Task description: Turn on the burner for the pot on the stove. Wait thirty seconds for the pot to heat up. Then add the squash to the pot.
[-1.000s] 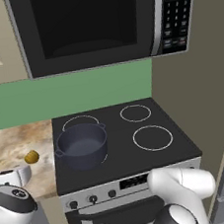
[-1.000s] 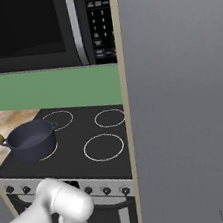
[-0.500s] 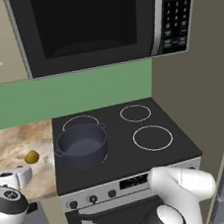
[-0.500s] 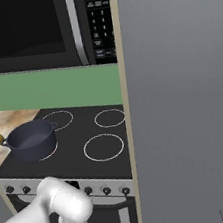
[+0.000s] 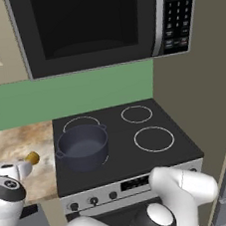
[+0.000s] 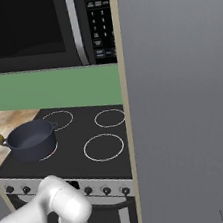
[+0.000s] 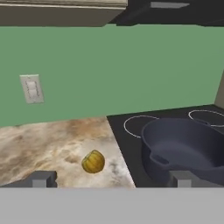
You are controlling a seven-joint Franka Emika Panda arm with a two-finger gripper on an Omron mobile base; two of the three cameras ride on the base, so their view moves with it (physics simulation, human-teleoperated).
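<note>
You see the round dark blue-grey metal pot (image 5: 82, 147) sitting on the front-left thin white ring burner (image 5: 105, 161) of the black glass-top stove (image 5: 140, 154), exactly where it sat a second ago. The small yellow-olive squash (image 7: 93, 161) lies on the mottled stone tabletop (image 7: 48, 146) just beside the stove's left edge, also unmoved. Your claw (image 7: 111, 179) now hovers low in front of the tabletop, its dark fingertips (image 7: 43, 179) spread wide, released, with squash and pot rim between them. Since the earlier frames the white arm (image 5: 10, 198) has risen slightly at the left.
</note>
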